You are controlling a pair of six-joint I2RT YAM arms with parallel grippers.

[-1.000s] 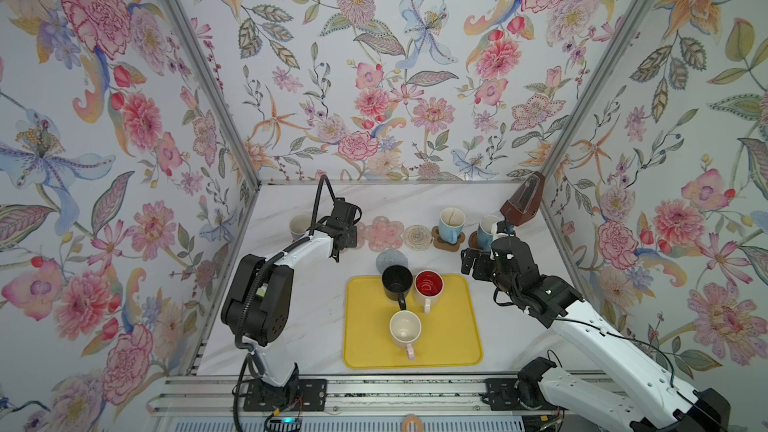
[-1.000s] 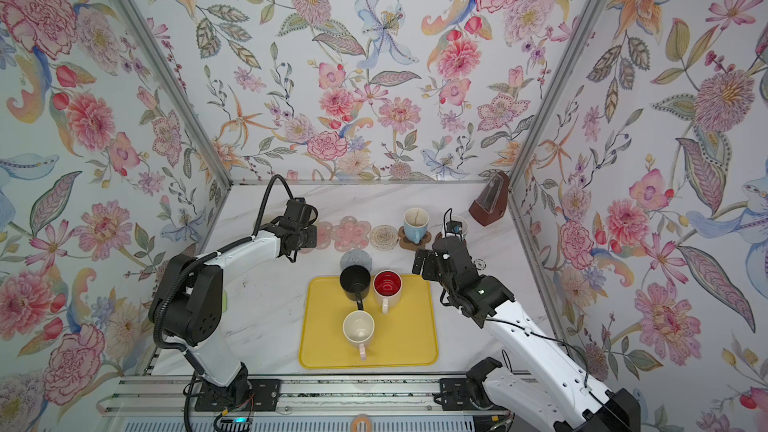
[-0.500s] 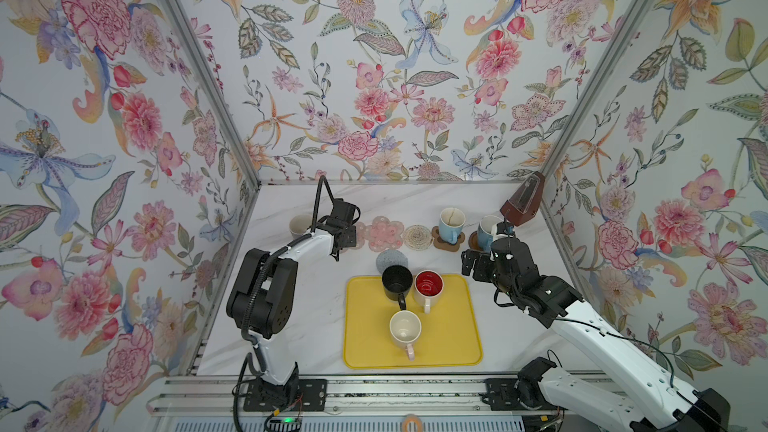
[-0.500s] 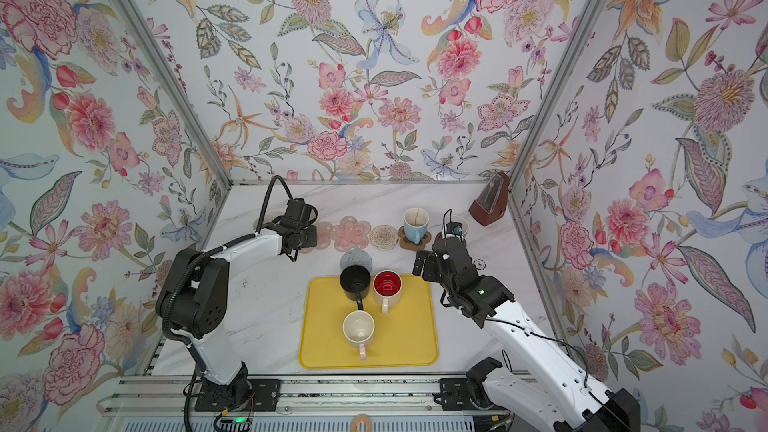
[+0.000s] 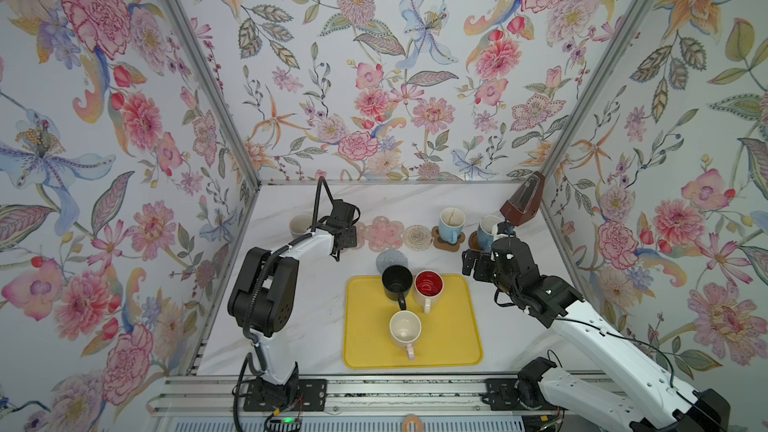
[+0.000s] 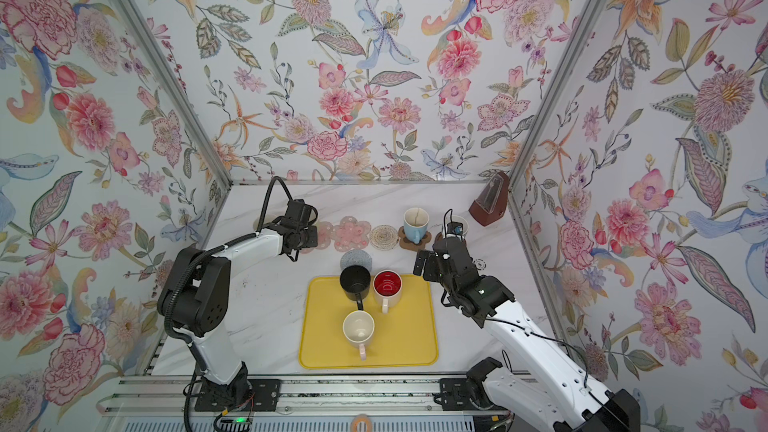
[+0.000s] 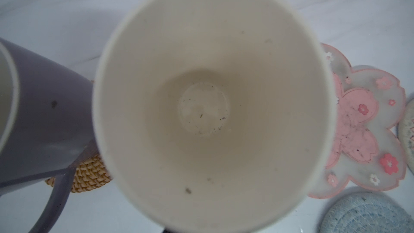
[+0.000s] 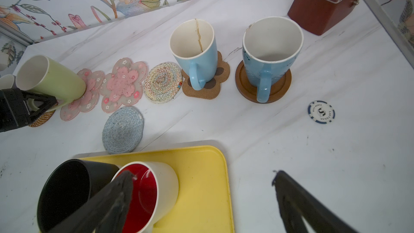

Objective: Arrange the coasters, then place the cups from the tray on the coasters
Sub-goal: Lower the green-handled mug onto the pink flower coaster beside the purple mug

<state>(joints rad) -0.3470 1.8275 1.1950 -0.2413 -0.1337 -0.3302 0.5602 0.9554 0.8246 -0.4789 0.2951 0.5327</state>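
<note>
My left gripper (image 5: 345, 238) is shut on the light green cup (image 8: 51, 79), whose base sits at the outer pink flower coaster (image 8: 85, 99). That cup's pale inside (image 7: 203, 108) fills the left wrist view. Beside it the lavender cup (image 7: 44, 113) stands on the rattan coaster (image 7: 89, 175). Two light blue cups (image 8: 195, 50) (image 8: 272, 50) stand on the paw-print coaster (image 8: 208, 88) and the dark wooden coaster (image 8: 246, 86). On the yellow tray (image 5: 449, 326) are the black cup (image 5: 397, 282), the red-inside cup (image 5: 429, 286) and the cream cup (image 5: 405, 328). My right gripper (image 8: 203, 173) hangs open over the tray's far right corner, holding nothing.
A second pink flower coaster (image 8: 123, 84) and the beige woven coaster (image 8: 162, 81) lie bare in the row. The grey speckled coaster (image 8: 122, 128) lies just behind the tray. A brown metronome (image 5: 521, 201) stands at the back right, and a poker chip (image 8: 321, 111) lies near it.
The left arm's elbow has shifted slightly while its gripper stays with the green cup at the flower coaster. The right arm has not moved.
</note>
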